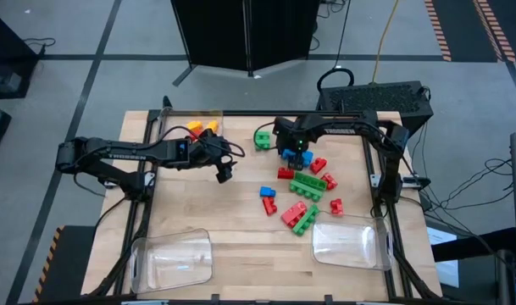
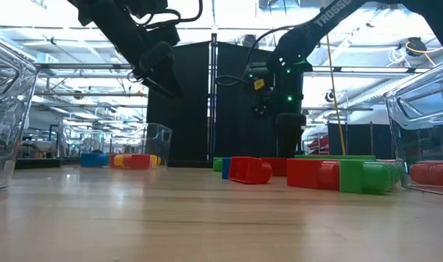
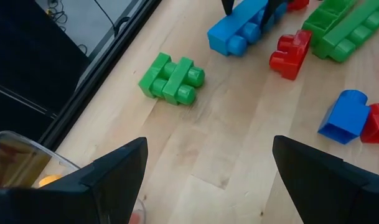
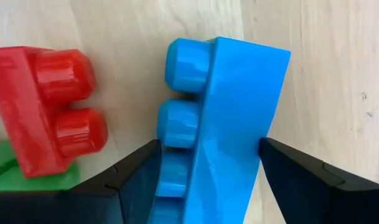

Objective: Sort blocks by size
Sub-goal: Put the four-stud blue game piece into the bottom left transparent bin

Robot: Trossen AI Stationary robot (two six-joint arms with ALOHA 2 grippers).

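Observation:
Red, green and blue blocks lie scattered right of the table's centre. My right gripper points down, open, over a long blue block that lies on its side on the wood. One finger is at the block's studs and the other at its flat underside. A red block lies beside it. My left gripper hangs open above the table, left of the pile, with nothing between its fingers. A green block lies alone ahead of it. My right gripper comes at the long blue block from above, its fingers across the block at the studded side and the flat side. I cannot tell whether they touch it. The block lies on the table.
A clear tray at the far left holds orange and yellow blocks. Two more clear trays stand at the near left and near right. Bare wood lies between the two near trays.

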